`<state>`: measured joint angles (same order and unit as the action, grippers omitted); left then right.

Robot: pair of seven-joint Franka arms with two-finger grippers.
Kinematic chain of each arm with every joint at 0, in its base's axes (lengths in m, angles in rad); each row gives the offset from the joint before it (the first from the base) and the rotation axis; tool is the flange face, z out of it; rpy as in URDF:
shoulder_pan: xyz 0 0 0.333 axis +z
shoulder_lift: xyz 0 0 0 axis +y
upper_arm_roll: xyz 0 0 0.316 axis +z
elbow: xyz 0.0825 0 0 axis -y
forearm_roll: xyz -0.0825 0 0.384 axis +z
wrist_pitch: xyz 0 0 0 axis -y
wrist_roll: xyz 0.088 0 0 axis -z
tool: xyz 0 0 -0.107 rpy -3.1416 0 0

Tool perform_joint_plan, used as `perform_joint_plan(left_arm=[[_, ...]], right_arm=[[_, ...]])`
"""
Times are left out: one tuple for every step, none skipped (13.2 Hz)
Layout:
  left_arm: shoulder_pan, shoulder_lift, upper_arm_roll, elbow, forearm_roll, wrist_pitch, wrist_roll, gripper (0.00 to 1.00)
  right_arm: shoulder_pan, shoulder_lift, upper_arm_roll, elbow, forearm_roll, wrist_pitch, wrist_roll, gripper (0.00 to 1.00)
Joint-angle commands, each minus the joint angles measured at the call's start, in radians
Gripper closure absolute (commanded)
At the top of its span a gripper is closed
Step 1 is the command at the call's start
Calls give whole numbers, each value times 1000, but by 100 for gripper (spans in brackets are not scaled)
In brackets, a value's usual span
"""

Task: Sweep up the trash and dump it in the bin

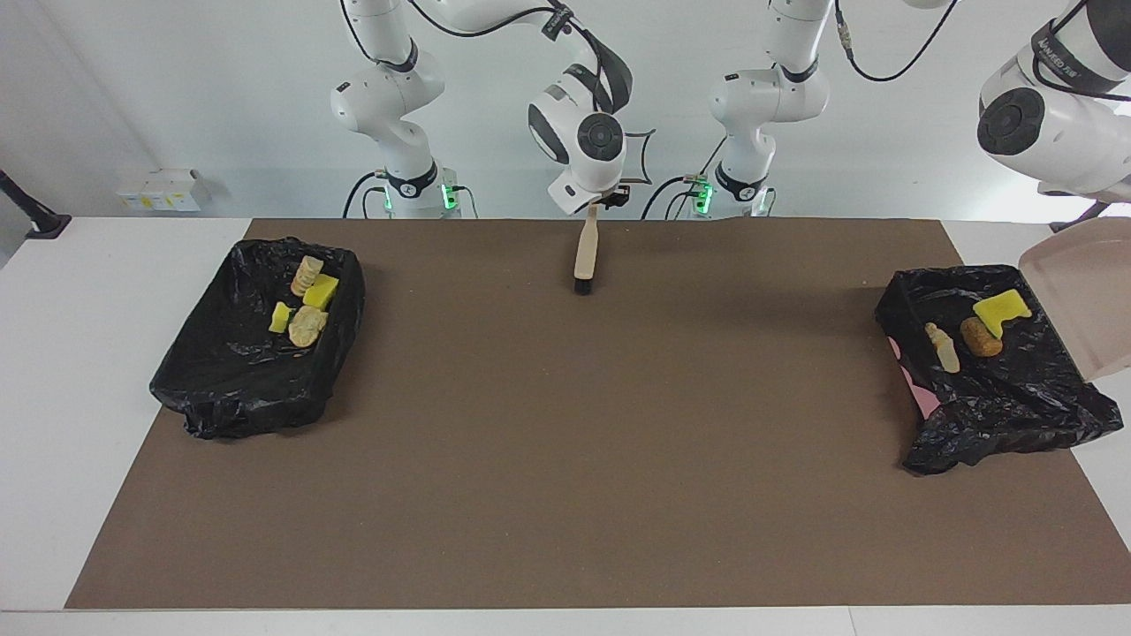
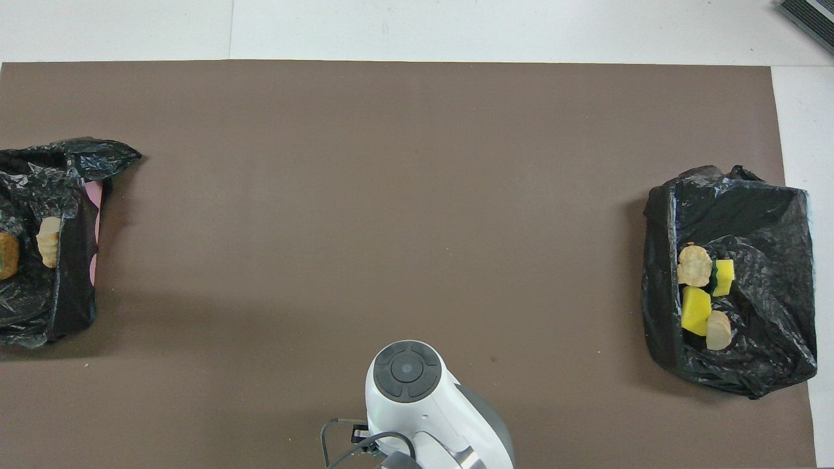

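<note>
The trash lies in two bins lined with black bags. The bin [image 1: 221, 389] at the right arm's end holds yellow sponges [image 1: 320, 291] and beige lumps [image 1: 307, 326]. In the bin [image 1: 998, 415] at the left arm's end are a yellow sponge [image 1: 1001, 309], a brown bread-like piece [image 1: 981, 337] and a beige lump [image 1: 945, 347]. My right gripper [image 1: 594, 208] sits at the top of a wooden brush [image 1: 585, 252], which lies on the mat near the robots. A pale dustpan [image 1: 1078, 300] hangs tilted over that bin under my left arm [image 1: 1051, 124]; the left gripper itself is hidden.
A brown mat [image 1: 565, 442] covers the table between the bins. In the overhead view the right arm's wrist [image 2: 407, 371] covers the brush; the bins [image 2: 730, 195] [image 2: 71, 280] sit at the mat's two ends. A small white box [image 1: 163, 190] lies off the mat.
</note>
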<state>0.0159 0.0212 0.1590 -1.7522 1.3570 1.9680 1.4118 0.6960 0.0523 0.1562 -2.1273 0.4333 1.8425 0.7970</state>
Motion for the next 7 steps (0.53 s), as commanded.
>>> perform_joint_plan(left_arm=[[-7, -41, 1, -44, 30, 8, -24, 100], [-13, -41, -15, -44, 30, -44, -25, 100], [-11, -41, -53, -43, 34, -93, -28, 100], [-7, -38, -55, -35, 71, -93, -46, 100], [1, -38, -56, -32, 95, -87, -54, 100], [3, -41, -56, -30, 93, -92, -56, 100], [3, -43, -58, -30, 87, -106, -66, 100]], right_arm=[[-84, -106, -1, -10, 10, -89, -48, 4], [-133, -146, -1, -8, -4, -129, -55, 0], [-173, -176, -1, 9, -36, -176, -91, 0], [-208, -184, -1, 39, -57, -236, -141, 0], [-245, -183, -1, 84, -74, -297, -177, 0], [-291, -184, -1, 116, -80, -345, -202, 0], [-338, -192, -1, 147, -82, -385, -232, 0]])
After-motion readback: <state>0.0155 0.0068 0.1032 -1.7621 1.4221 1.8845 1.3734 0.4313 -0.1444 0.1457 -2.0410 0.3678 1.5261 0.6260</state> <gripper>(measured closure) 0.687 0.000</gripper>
